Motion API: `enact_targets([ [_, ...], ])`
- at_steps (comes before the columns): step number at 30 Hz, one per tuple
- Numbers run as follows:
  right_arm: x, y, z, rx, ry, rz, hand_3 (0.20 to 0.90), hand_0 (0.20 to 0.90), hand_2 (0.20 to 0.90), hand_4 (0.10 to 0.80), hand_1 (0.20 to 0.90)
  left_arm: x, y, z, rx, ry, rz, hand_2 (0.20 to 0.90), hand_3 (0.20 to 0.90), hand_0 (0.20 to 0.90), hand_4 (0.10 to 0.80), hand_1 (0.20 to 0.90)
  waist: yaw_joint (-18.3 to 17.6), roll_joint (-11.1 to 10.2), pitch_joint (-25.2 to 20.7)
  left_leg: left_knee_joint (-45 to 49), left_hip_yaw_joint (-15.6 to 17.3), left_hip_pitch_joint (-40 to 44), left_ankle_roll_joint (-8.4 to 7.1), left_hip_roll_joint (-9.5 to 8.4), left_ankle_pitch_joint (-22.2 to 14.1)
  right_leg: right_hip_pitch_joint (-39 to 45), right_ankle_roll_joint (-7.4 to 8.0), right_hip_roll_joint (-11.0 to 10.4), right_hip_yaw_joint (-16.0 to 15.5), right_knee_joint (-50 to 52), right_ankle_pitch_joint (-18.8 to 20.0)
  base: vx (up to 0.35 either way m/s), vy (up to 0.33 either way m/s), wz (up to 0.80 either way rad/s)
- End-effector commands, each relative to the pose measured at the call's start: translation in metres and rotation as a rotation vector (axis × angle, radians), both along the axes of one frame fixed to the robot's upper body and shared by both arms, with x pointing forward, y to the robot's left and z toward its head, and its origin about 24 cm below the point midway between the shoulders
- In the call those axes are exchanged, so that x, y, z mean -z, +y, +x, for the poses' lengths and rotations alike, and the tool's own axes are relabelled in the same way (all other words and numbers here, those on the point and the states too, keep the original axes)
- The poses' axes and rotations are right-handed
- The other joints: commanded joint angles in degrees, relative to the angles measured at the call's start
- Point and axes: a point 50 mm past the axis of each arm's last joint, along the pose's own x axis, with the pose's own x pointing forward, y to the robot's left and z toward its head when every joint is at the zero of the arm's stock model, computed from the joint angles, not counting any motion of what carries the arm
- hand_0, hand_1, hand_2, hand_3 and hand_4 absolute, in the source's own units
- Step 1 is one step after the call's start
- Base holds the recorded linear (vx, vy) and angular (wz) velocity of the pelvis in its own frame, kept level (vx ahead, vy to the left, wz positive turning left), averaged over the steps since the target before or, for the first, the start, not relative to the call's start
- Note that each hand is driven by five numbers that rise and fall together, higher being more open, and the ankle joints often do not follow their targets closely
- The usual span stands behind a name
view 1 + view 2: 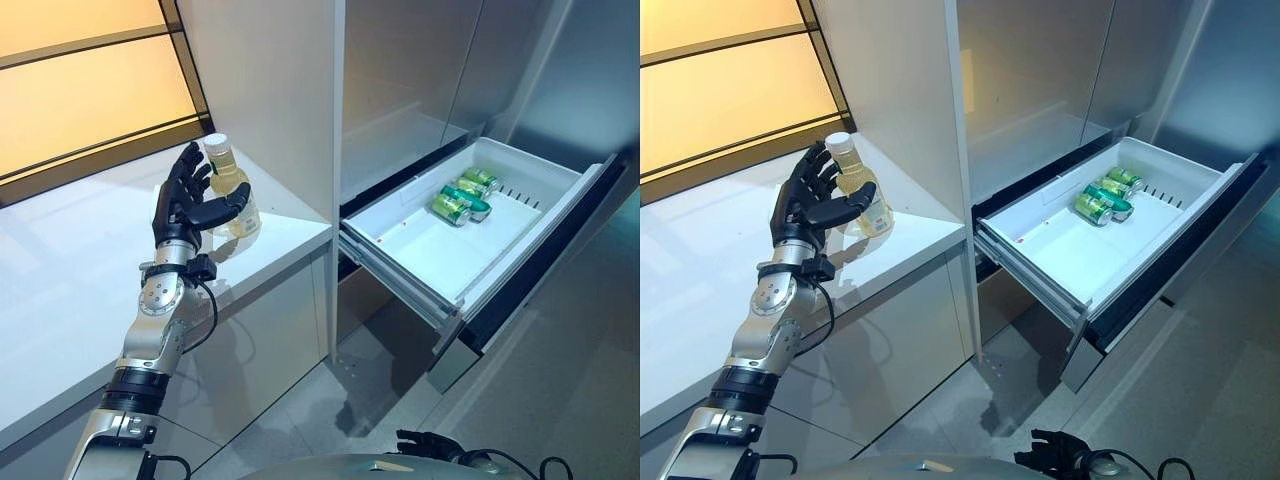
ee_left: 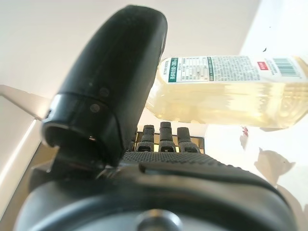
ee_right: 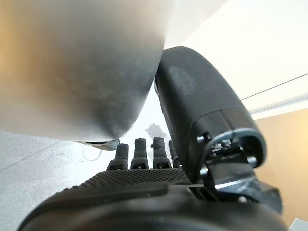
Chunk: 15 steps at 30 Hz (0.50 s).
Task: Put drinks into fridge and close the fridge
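Observation:
A clear bottle of pale yellow drink with a white cap (image 1: 228, 185) stands on the white counter (image 1: 60, 290), close to the tall fridge's side wall. My left hand (image 1: 185, 205) is open at the bottle. Its fingers point forward on the bottle's left and its thumb reaches across the front. In the left wrist view the bottle (image 2: 226, 89) lies just past the thumb (image 2: 115, 82). The fridge drawer (image 1: 400, 270) is pulled out, with green cans (image 1: 462, 198) at its far end. My right hand (image 1: 430, 445) hangs low, open and empty.
The fridge's tall grey doors (image 1: 410, 80) rise above the open drawer. An amber window panel (image 1: 80, 90) runs behind the counter. Grey floor (image 1: 560, 380) lies below and to the right of the drawer.

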Motion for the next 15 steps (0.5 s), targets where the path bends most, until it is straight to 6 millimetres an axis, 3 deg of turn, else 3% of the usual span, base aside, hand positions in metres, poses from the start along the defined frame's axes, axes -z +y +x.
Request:
enact_targets([
  [1, 0.0, -0.003, -0.005, -0.07, 0.032, -0.008, 0.9, 0.9, 0.9, 0.8, 0.9, -0.069, 0.0, 0.022, -0.003, -0.244, 0.11, 0.9, 0.9, 0.9, 0.8, 0.9, -1.1, 0.0, -0.8, 0.7, 2.8, 1.4, 1.39, -1.22, -6.7, -1.5, 3.48, 0.1, 0.4, 5.8, -5.3, 0.034, 0.008, -0.01],
  [15, 0.0, -0.008, -0.008, -0.064, 0.033, -0.018, 0.9, 0.9, 0.9, 0.8, 0.9, -0.087, 0.011, 0.036, -0.041, -0.244, 0.113, 0.9, 0.9, 0.9, 0.8, 0.9, -3.2, 0.2, -1.1, 1.0, 4.2, 2.0, 1.78, -1.42, -7.4, -1.8, 3.64, 0.4, 2.2, 6.5, -5.6, 0.035, 0.004, -0.05],
])
